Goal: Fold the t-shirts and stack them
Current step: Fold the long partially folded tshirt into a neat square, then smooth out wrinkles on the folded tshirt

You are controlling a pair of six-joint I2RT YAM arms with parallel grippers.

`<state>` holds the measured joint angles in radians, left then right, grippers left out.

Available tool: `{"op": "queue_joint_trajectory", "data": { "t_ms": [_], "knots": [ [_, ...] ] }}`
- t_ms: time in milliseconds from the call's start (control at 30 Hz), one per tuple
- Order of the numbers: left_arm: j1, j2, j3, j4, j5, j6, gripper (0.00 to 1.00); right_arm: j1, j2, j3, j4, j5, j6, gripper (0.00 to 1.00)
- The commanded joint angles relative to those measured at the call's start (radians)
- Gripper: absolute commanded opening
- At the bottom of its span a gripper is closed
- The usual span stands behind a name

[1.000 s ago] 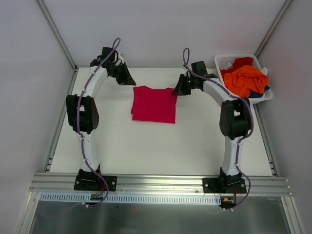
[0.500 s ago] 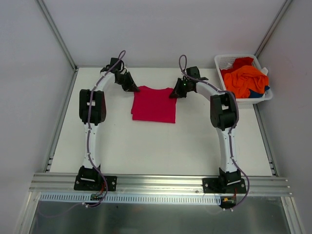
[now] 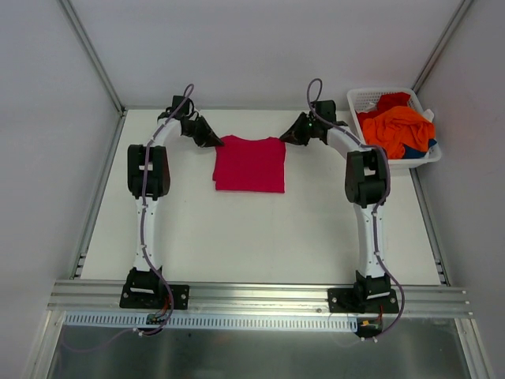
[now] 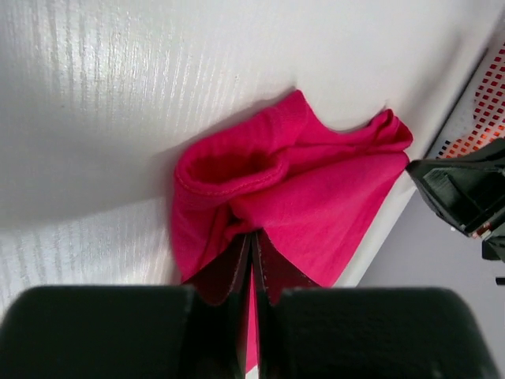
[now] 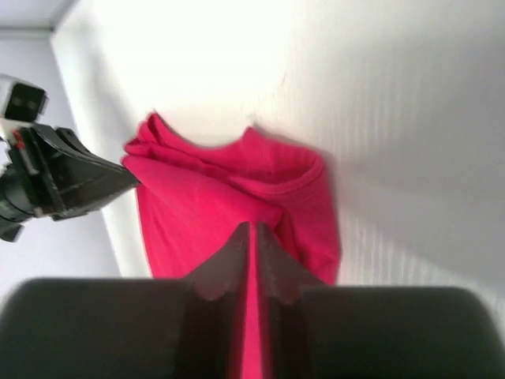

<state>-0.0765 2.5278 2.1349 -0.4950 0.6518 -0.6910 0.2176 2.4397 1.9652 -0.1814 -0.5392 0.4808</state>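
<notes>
A magenta-pink t-shirt (image 3: 250,164) lies folded on the white table, near the back. My left gripper (image 3: 216,141) is shut on its far left corner; the left wrist view shows the cloth (image 4: 316,197) bunched at the closed fingertips (image 4: 252,237). My right gripper (image 3: 289,139) is shut on the far right corner; the right wrist view shows the pink cloth (image 5: 205,205) pinched between the closed fingers (image 5: 252,233). An orange t-shirt (image 3: 398,128), a red one (image 3: 392,101) and a blue one (image 3: 428,146) lie in the basket.
A white slotted plastic basket (image 3: 364,99) stands at the back right corner, close to the right arm. White walls enclose the table at the back and sides. An aluminium rail (image 3: 260,294) runs along the near edge.
Both grippers have moved onto the far corners of the pink t-shirt and shut on them. The shirt's far edge has shifted slightly toward the back.
</notes>
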Motion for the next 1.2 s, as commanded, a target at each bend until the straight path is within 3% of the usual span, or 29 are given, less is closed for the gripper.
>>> {"op": "queue_joint_trajectory", "data": {
  "t_ms": [0, 33, 67, 100, 233, 267, 367, 500, 633, 733, 900, 1167],
  "knots": [
    [0.015, -0.138, -0.006, 0.024, 0.052, 0.021, 0.06, -0.015, -0.111, -0.003, 0.095, -0.077, 0.061, 0.16],
    [0.021, -0.168, -0.019, 0.024, 0.061, 0.036, 0.13, -0.014, -0.135, -0.008, 0.097, -0.100, 0.058, 0.23],
    [0.024, -0.243, -0.039, 0.024, 0.069, 0.068, 0.25, -0.015, -0.162, -0.015, 0.092, -0.143, 0.053, 0.40],
    [0.027, -0.286, -0.090, 0.023, 0.077, 0.085, 0.53, -0.014, -0.227, -0.050, 0.092, -0.159, 0.044, 0.45],
    [0.027, -0.539, -0.277, 0.022, 0.043, 0.174, 0.99, -0.012, -0.410, -0.173, 0.024, -0.188, -0.069, 0.69],
    [0.027, -0.575, -0.362, 0.022, 0.025, 0.201, 0.99, -0.012, -0.448, -0.198, -0.054, -0.156, -0.153, 0.82],
    [0.024, -0.684, -0.476, 0.022, -0.052, 0.251, 0.99, -0.012, -0.585, -0.296, -0.204, -0.078, -0.321, 0.99],
    [-0.003, -0.736, -0.618, 0.023, -0.148, 0.275, 0.99, -0.012, -0.691, -0.376, -0.357, 0.097, -0.442, 0.99],
    [-0.113, -0.726, -0.648, 0.022, -0.283, 0.320, 0.99, -0.014, -0.761, -0.489, -0.359, 0.174, -0.510, 0.99],
    [-0.189, -0.683, -0.639, 0.024, -0.395, 0.289, 0.98, -0.012, -0.794, -0.560, -0.343, 0.160, -0.504, 1.00],
    [-0.210, -0.594, -0.567, 0.026, -0.532, 0.216, 0.93, -0.014, -0.858, -0.701, -0.228, 0.143, -0.482, 1.00],
    [-0.204, -0.486, -0.481, 0.026, -0.617, 0.186, 0.88, -0.014, -0.838, -0.681, -0.217, 0.100, -0.444, 0.99]
  ]
}}
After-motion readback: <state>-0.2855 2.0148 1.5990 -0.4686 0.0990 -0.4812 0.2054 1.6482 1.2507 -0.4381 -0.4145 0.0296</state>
